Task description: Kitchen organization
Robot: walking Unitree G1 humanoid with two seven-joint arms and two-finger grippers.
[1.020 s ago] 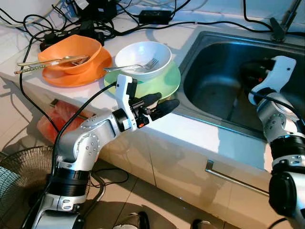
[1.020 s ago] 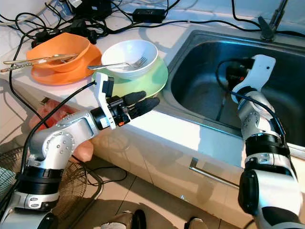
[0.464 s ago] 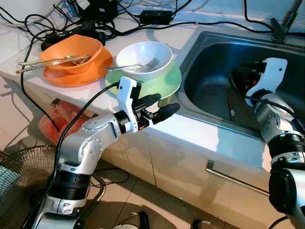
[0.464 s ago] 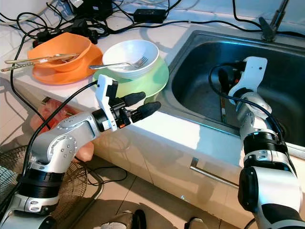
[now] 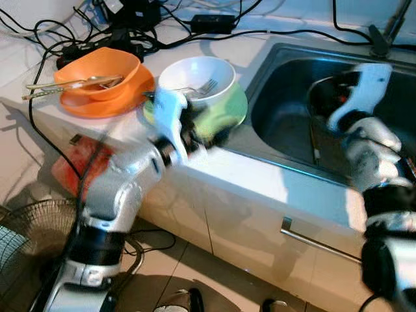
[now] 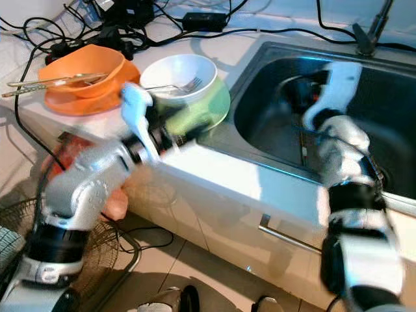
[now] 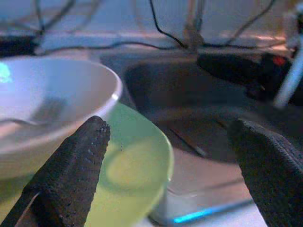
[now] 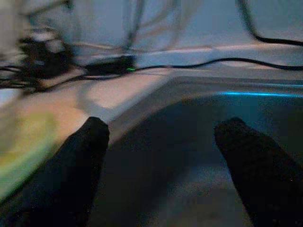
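Left gripper [image 7: 170, 165]: jaws spread wide, at green plate's [image 7: 137, 175] rim.
Right gripper [image 8: 165, 161]: jaws parted, over sink [image 5: 292, 123], 2 o'clock.
White bowl [image 5: 195, 75]: held fork [image 5: 201, 86].

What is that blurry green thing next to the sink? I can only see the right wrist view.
Observer: It's a green plate on the counter, with a white bowl sitting on it.
Operator: Is anything in the bowl?
Observer: Yes, a fork lies in it, prongs pointing toward the sink.
Operator: Where's the other hand?
Observer: The left hand is open at the plate's near edge, one finger to each side of the rim, not gripping it.
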